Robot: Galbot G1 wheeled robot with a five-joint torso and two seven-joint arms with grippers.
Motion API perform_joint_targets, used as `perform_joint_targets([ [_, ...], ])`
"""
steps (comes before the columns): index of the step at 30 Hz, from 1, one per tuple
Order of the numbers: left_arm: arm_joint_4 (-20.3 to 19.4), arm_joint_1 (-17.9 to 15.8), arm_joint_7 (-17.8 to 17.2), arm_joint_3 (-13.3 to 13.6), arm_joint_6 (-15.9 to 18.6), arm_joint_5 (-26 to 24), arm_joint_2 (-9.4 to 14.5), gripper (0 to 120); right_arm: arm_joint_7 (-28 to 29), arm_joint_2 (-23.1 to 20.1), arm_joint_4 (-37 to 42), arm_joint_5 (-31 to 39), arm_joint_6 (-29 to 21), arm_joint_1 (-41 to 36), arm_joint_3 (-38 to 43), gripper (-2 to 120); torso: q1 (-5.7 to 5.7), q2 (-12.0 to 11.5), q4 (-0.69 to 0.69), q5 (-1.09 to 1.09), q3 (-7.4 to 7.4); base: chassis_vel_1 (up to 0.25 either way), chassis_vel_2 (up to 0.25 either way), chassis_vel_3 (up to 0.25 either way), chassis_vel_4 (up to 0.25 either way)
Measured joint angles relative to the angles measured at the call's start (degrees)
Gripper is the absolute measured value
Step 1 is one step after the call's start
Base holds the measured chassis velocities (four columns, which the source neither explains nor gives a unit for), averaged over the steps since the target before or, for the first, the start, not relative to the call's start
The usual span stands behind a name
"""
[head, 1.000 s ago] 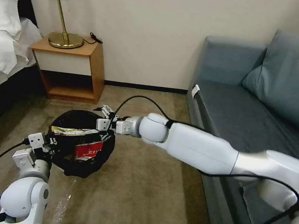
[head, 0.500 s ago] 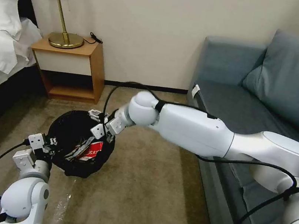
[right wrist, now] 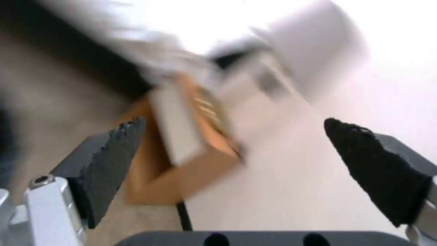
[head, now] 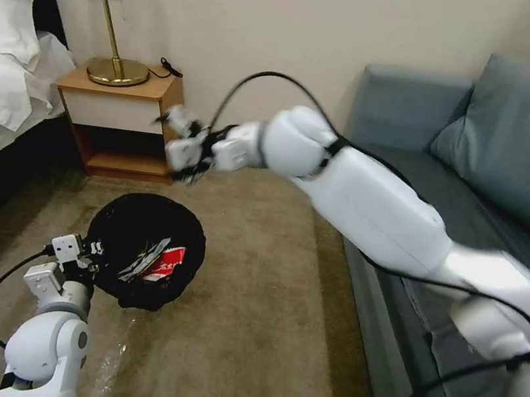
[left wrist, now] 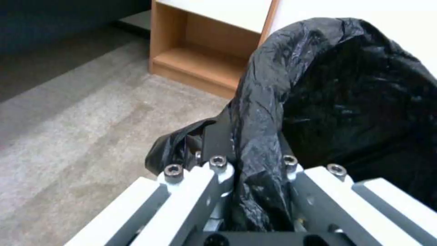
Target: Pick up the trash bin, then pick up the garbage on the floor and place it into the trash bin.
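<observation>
Item one, the trash bin [head: 144, 250]: I see it held just above the carpet [head: 245, 328] in front of the nightstand [head: 124, 121], its round body wholly wrapped in a crinkly black bag folded over the rim. Contents, as far as I can read them from the head view: a red snack packet [head: 165, 266] with white lettering lying against the inner wall, and a long pale wrapper [head: 144, 260] with dark print slanting just beside it, the two touching. Anything deeper in the bin is lost in the black liner. Item two, the left gripper [head: 86, 250]: low on my left side, its fingers [left wrist: 218, 171] clamped together on the bagged rim of the bin, a fold of black plastic pinched between them in the left wrist view. Item three, the right gripper [head: 184, 140]: high in the air in front of the nightstand, well clear of the bin, jaws spread wide apart and holding nothing, as the right wrist view confirms. Change noted: half a second ago that right gripper sat at the bin's far rim; it has since lifted up and away, while the bin, its contents and the left gripper's hold stay as they were.
</observation>
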Motion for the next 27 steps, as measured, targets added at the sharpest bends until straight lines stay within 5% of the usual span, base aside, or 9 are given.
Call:
perform_joint_targets([
  [4, 0.8, -1.4, 0.5, -0.3, -0.2, -1.7, 1.0, 4, 17.7, -3.7, 3.4, 13.6, -4.7, -9.9, 9.1, 100, 0.00, 0.0, -0.04, 0.02, 0.00, 0.000, 0.000, 0.000, 0.000],
  [5, 0.8, -1.4, 0.5, -0.3, -0.2, -1.7, 1.0, 4, 17.7, -3.7, 3.4, 13.6, -4.7, -9.9, 9.1, 100, 0.00, 0.0, -0.04, 0.02, 0.00, 0.000, 0.000, 0.000, 0.000],
  [8, 2.3, -3.3, 1.8, -0.1, -0.5, -3.4, 1.9, 4, 32.5, -3.5, 7.7, 27.2, -5.9, -25.3, 23.8, 100, 0.00, 0.0, 0.00, 0.02, 0.00, 0.000, 0.000, 0.000, 0.000],
  [14, 3.9, -4.5, 2.0, 0.3, 0.0, -4.2, 2.4, 4, 34.6, -1.6, 13.3, 28.8, -5.5, -41.2, 39.6, 100, 0.00, 0.0, 0.00, -0.01, -0.01, 0.000, 0.000, 0.000, 0.000],
  [16, 4.8, -5.5, 1.5, 0.3, 0.5, -4.8, 2.7, 4, 34.8, 1.8, 16.9, 28.6, -5.0, -53.4, 47.4, 100, 0.00, 0.0, -0.03, 0.02, -0.01, 0.000, 0.000, 0.000, 0.000],
  [27, 11.4, -10.9, -1.0, -0.7, 2.5, -9.9, 4.7, 4, 31.1, 9.4, 19.7, 26.1, -1.1, -66.4, 53.5, 100, 0.00, 0.0, -0.01, -0.02, -0.01, 0.000, 0.000, 0.000, 0.000],
])
